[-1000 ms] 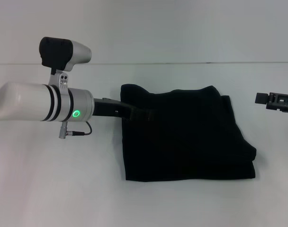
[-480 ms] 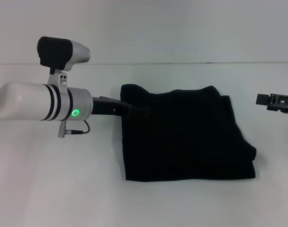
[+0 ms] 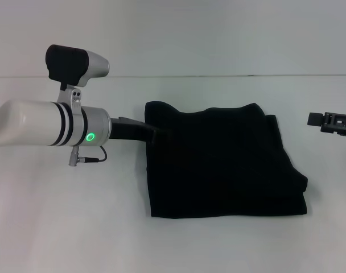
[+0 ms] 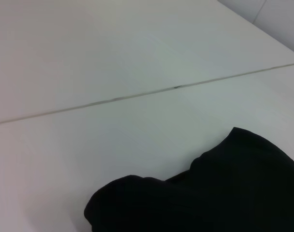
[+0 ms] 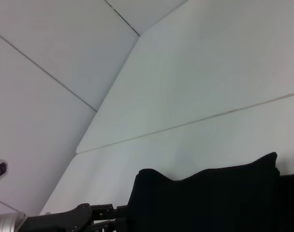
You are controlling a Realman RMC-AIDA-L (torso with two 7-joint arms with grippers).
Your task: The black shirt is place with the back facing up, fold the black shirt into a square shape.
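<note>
The black shirt [image 3: 224, 165] lies folded into a rough square in the middle of the white table, with layered edges on its right side. My left gripper [image 3: 156, 133] is at the shirt's upper left edge, black against the black cloth. The right wrist view shows that same left gripper [image 5: 101, 212] beside the shirt [image 5: 210, 198]. The left wrist view holds the upper edge of the shirt [image 4: 210, 193] on the table. My right gripper [image 3: 316, 119] hovers far to the right, well apart from the shirt.
The white table [image 3: 76, 227] runs back to a wall seam [image 3: 218, 75]. My left forearm [image 3: 42, 122], white with a green light, reaches in from the left above the table.
My left gripper has barely moved and is still at the shirt's upper left edge. The shirt and the right gripper have not moved.
</note>
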